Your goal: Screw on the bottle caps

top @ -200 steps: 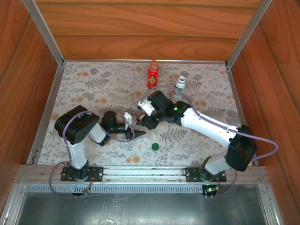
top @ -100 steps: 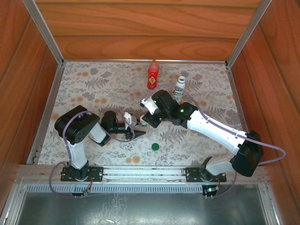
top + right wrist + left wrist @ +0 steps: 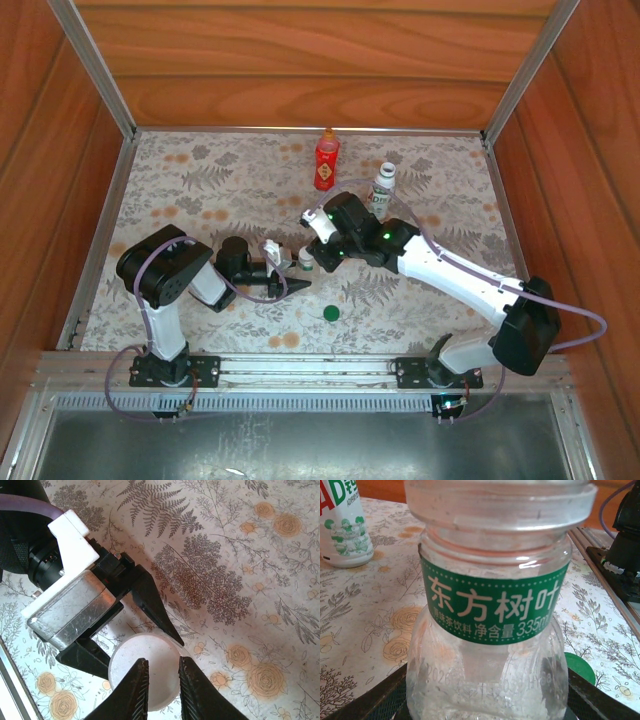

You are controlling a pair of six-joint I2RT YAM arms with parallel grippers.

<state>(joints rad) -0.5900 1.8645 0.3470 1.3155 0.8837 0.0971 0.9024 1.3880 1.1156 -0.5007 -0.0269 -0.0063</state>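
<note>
while clamped in left fingers, clear bottle upright; right fingers barely parted over its cap

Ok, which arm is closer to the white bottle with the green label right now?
Right. The right arm has its wrist close beside the white bottle; the left pincer is farther off toward the near left, holding the clear bottle.

The light is bright and even. Little white shines sit on the clear bottle, and its top looks fuzzy. Soft shadows lie on the bench.
</note>
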